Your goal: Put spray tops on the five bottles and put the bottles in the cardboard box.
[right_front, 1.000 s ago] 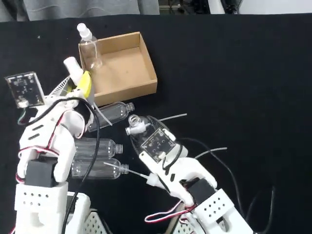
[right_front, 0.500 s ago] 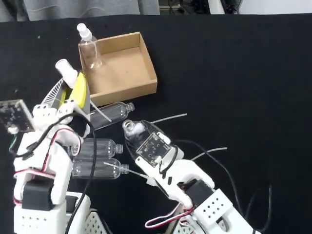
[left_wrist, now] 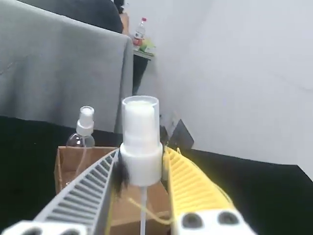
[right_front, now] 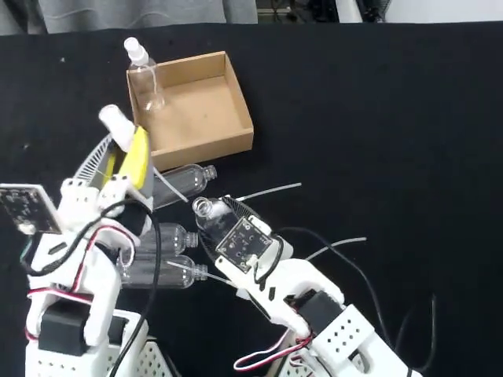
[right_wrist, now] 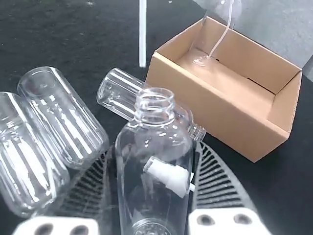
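Note:
My left gripper (left_wrist: 142, 160) is shut on a white spray top (left_wrist: 141, 142), its thin tube hanging down; in the high view that spray top (right_front: 115, 120) sits by the cardboard box's (right_front: 200, 106) near-left corner. My right gripper (right_wrist: 152, 151) is shut on an open clear bottle (right_wrist: 155, 115), neck up; from above this bottle (right_front: 206, 210) is just right of three uncapped bottles lying on the table (right_front: 182, 179) (right_front: 163, 237) (right_front: 161, 273). A capped bottle (right_front: 141, 75) stands in the box's far-left corner.
Two loose spray tubes (right_front: 267, 189) (right_front: 339, 246) lie on the black table to the right of the right arm. Cables trail near the front edge. The cardboard box (right_wrist: 234, 88) stands close beyond the held bottle.
The right gripper has shifted its bottle slightly left. The left arm has swung, with the spray top first moving left, then back towards the box's corner.

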`<state>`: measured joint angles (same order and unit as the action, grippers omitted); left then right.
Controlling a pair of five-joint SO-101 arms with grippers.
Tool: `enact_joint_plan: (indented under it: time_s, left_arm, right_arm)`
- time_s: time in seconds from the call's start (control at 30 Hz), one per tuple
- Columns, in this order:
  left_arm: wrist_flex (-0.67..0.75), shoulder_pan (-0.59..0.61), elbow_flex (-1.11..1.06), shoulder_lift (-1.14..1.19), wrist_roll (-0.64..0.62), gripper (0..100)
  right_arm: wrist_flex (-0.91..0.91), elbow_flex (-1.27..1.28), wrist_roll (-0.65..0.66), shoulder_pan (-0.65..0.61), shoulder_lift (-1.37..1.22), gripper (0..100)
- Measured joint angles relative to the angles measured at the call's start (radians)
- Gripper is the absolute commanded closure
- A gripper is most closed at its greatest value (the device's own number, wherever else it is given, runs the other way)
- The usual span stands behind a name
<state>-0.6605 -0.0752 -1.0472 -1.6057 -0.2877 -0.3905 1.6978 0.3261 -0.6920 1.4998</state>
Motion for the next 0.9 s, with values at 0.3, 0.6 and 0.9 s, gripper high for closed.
enact_joint_plan:
  time_s: [0.3, 0.6, 0.9]
  left_arm:
    - [0.000, -0.064, -0.051, -0.086, 0.057, 97]
    - [0.000, -0.063, -0.071, -0.098, 0.057, 97]
    - [0.014, -0.144, -0.101, -0.094, 0.075, 97]
  right_arm:
    - [0.000, 0.000, 0.000, 0.000, 0.000, 91.3]
    - [0.000, 0.000, 0.000, 0.000, 0.000, 91.3]
    - [0.000, 0.000, 0.000, -0.035, 0.000, 91.3]
